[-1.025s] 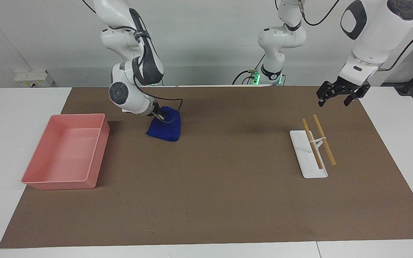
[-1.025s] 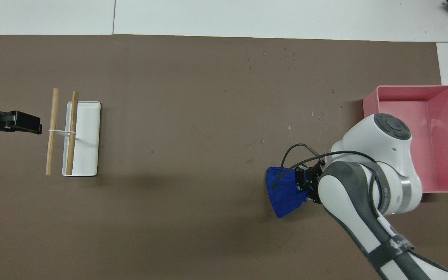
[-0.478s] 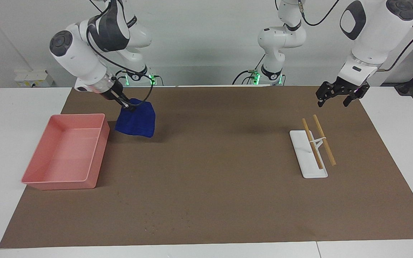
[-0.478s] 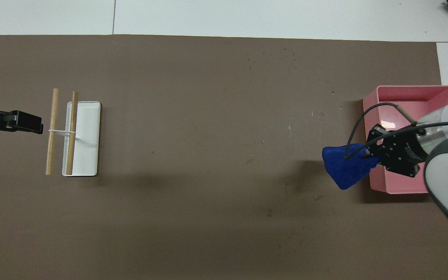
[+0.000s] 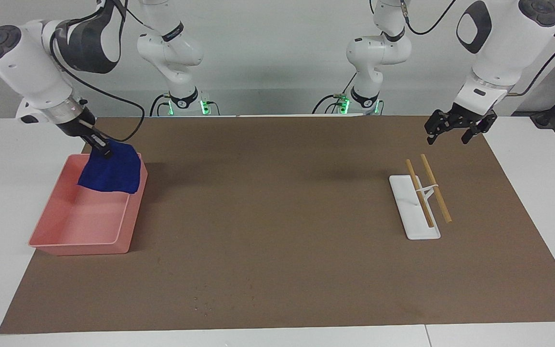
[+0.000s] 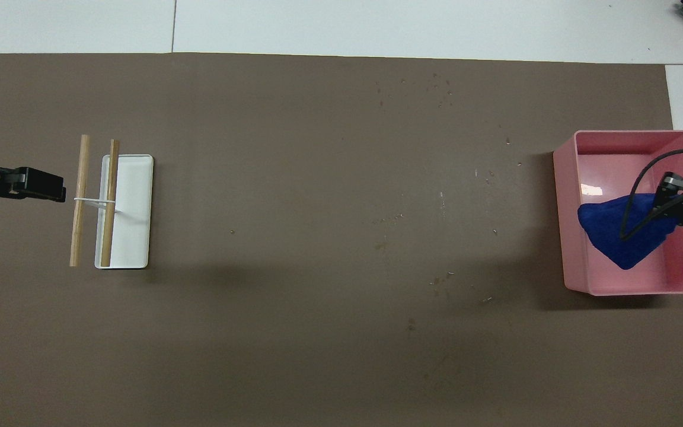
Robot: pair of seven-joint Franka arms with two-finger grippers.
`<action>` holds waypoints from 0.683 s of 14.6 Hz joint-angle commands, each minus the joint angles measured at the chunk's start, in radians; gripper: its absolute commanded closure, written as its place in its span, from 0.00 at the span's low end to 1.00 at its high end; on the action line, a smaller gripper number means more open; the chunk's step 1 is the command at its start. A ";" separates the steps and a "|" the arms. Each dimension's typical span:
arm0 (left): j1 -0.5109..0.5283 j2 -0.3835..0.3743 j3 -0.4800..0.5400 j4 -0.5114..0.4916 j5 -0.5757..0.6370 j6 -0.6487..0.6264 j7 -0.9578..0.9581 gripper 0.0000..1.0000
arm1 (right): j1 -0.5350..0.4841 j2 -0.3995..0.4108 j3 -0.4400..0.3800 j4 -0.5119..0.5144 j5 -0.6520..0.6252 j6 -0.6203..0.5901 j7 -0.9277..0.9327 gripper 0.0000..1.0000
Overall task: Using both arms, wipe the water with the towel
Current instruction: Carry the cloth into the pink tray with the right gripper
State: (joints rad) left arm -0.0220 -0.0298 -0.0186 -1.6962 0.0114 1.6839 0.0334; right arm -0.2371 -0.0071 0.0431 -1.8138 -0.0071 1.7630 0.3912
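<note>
We see the right gripper [image 5: 105, 152] pinching the blue towel [image 5: 111, 172] over the pink bin [image 5: 82, 243] — nothing visible keeps the cloth from dropping in. The left gripper [image 5: 455, 131] waits, fingers spread, over the mat near the wooden sticks [image 5: 427, 190]

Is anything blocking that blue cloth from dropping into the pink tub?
Nothing visible does. The right gripper holds the blue towel over the pink tub, whose inside looks bare beneath it. The left gripper waits, open, near the wooden sticks.
</note>
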 commanded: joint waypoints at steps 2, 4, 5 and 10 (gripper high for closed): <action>-0.010 -0.005 0.008 -0.011 -0.010 0.019 0.000 0.00 | -0.051 0.028 0.014 -0.025 -0.057 0.085 -0.161 1.00; -0.010 -0.004 0.008 -0.011 -0.010 0.019 -0.001 0.00 | -0.083 0.064 0.014 -0.062 -0.057 0.148 -0.218 1.00; -0.010 -0.004 0.008 -0.011 -0.010 0.019 -0.001 0.00 | -0.085 0.088 0.014 -0.079 -0.057 0.176 -0.224 1.00; -0.010 -0.004 0.008 -0.011 -0.010 0.020 -0.004 0.00 | -0.085 0.113 0.015 -0.196 -0.056 0.276 -0.226 1.00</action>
State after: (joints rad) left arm -0.0220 -0.0293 -0.0186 -1.6962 0.0112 1.6879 0.0332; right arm -0.3098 0.1360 0.0460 -1.9576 -0.0430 2.0139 0.1842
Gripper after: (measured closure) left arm 0.000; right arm 0.863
